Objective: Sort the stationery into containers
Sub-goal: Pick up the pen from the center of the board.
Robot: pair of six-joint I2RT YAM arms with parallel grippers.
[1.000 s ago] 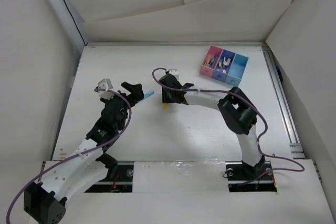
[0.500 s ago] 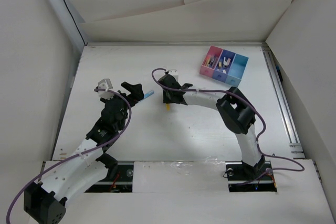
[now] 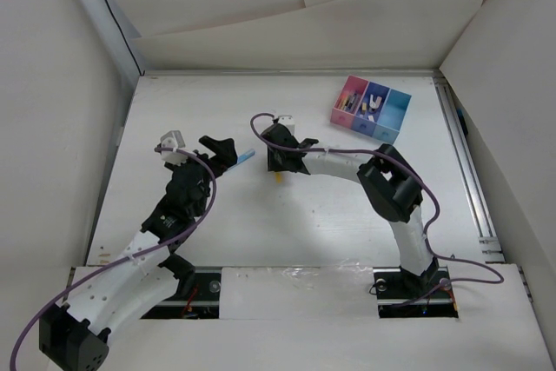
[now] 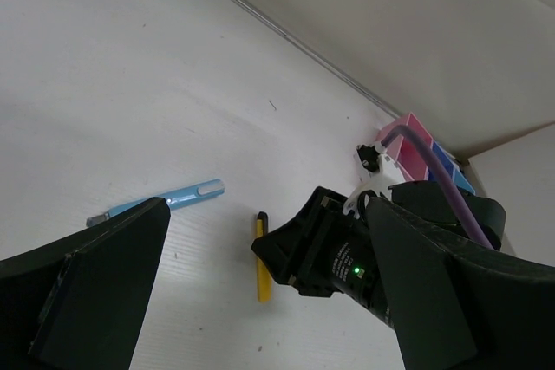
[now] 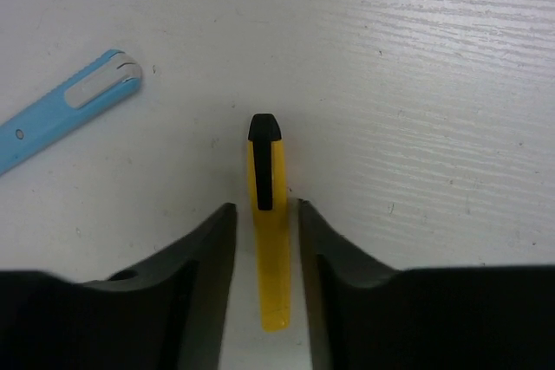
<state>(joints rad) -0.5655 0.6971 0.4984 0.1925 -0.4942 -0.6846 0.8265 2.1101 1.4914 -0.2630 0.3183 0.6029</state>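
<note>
Yellow pen [image 5: 267, 240]: short yellow plastic barrel with a black clip end, lying flat on the white worktop [image 3: 347, 206], about the middle of it.
Right gripper [image 5: 266, 207]: lowered over the yellow pen with one finger on each side of the barrel. The jaws are part-closed but not gripping, as a sliver of worktop shows on both sides.
Why this pose: the barrel runs along the gap between the jaws, so closing would squeeze across its narrow width. The spot is roughly midway along the barrel, which looks like a balanced place for a lift.
Light blue pen [image 4: 160, 201]: slim light blue barrel with a pale clip, flat on the worktop. It is near the yellow pen, not touching, and at an angle to it.
Left gripper [image 4: 269, 205]: jaws spread wide, holding nothing. It hangs near the light blue pen, off the right arm's line, and is judged to be waiting its turn.
Tray [image 3: 395, 115]: small translucent plastic tray of three joined square compartments (pink, dark blue, cyan) at the far right of the worktop, well apart from both pens. Small items sit in the pink and dark blue compartments but are too small to name.
Step in hand: closing on the yellow pen, judged.
Left to do: two pens on the worktop to carry to the tray.
Risk: the barrel is thin and lies on a flat surface, so a pinch set too high could slip off it or roll it toward the light blue pen.
</note>
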